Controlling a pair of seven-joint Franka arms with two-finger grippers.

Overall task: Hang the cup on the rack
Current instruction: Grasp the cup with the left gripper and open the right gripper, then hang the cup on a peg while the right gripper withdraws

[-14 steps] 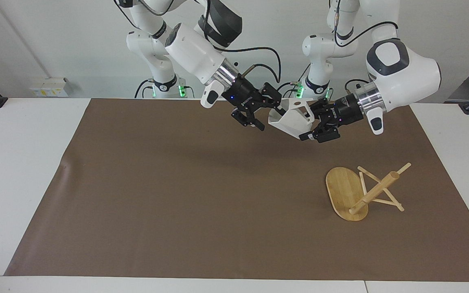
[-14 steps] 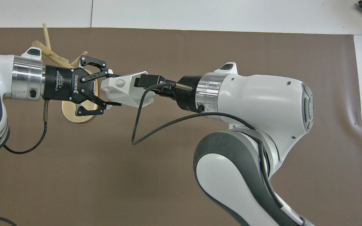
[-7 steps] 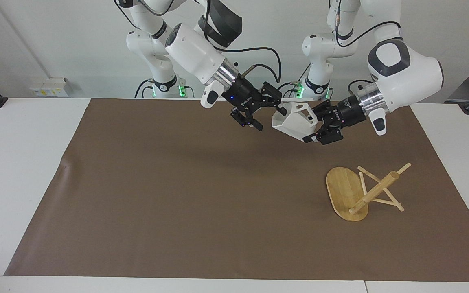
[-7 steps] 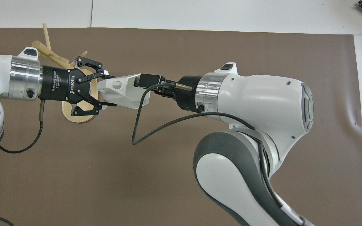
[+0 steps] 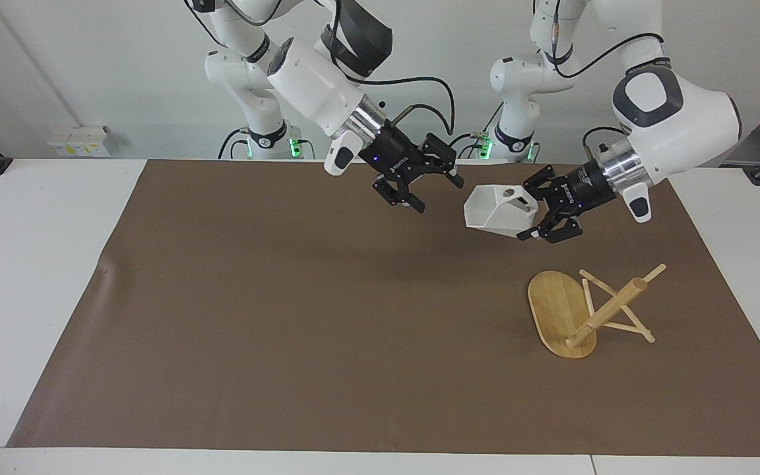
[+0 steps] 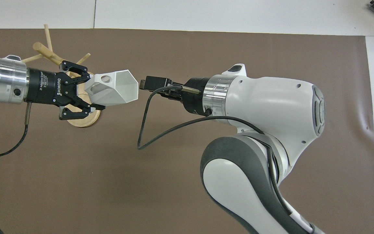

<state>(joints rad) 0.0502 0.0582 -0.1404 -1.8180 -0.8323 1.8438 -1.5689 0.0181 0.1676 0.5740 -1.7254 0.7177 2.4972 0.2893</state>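
Observation:
The white faceted cup (image 5: 493, 211) (image 6: 117, 87) hangs in the air on its side, its mouth toward the right gripper. My left gripper (image 5: 529, 212) (image 6: 95, 92) is shut on its blocky handle and holds it over the brown mat, above the rack and clear of it. My right gripper (image 5: 441, 196) is open and empty over the mat, a short gap from the cup's mouth; in the overhead view its own wrist hides its fingers. The bamboo rack (image 5: 555, 307) (image 6: 44, 52) stands upright.
A brown mat (image 5: 274, 316) covers most of the white table. A black cable (image 6: 144, 130) loops down from the right wrist. The rack's thin pegs (image 5: 624, 326) stick out well above the mat.
The left gripper closed on the cup's handle and carried the cup away from the right gripper, toward the left arm's end of the table. The right gripper stayed in place, open.

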